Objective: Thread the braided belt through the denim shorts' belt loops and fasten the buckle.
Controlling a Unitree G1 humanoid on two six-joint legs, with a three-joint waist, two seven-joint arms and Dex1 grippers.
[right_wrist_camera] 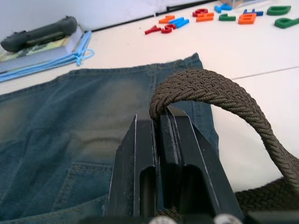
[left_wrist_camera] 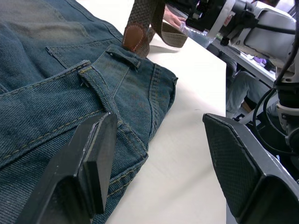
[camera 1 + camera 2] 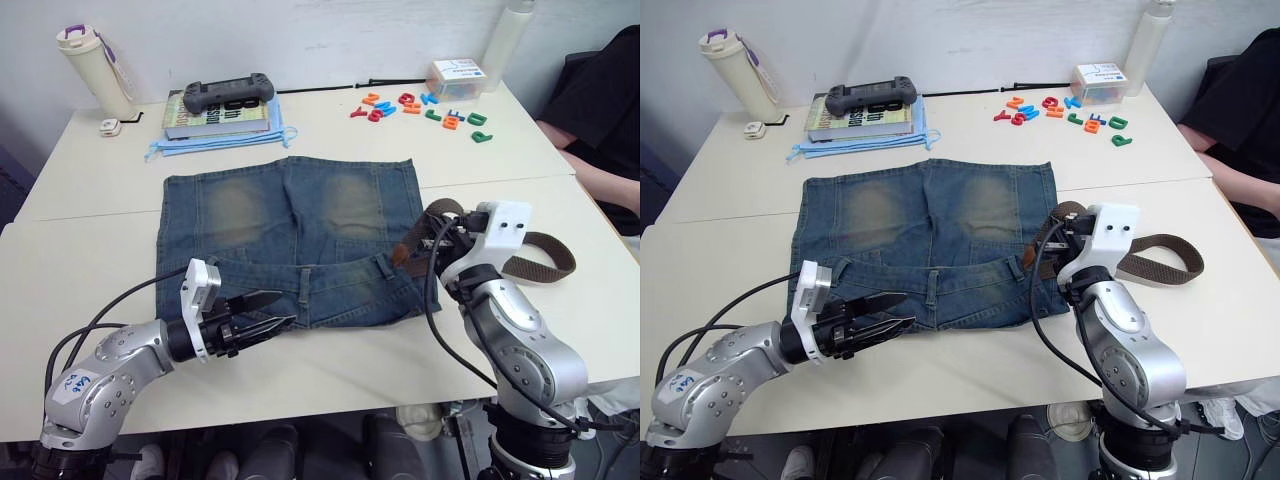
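Observation:
The denim shorts [image 3: 290, 230] lie flat on the table with the waistband nearest me. My left gripper [image 3: 285, 308] is open at the waistband's near edge; one finger [image 2: 88, 163] rests over the denim and the other hangs over bare table. Two belt loops [image 2: 122, 57] show on the waistband ahead of it. At the shorts' right edge, my right gripper [image 1: 156, 114] is shut on the braided belt [image 3: 545, 262], which arches over the fingers and curls away to the right. The belt's tan tip [image 2: 133, 37] lies on the waistband's right corner. The buckle is hidden.
At the back stand a book with a game controller [image 3: 228, 93] on it, a blue face mask [image 3: 165, 148], a bottle [image 3: 95, 70], coloured letters [image 3: 420, 108] and a small box [image 3: 458, 78]. A person [image 3: 605, 120] sits at the table's right side.

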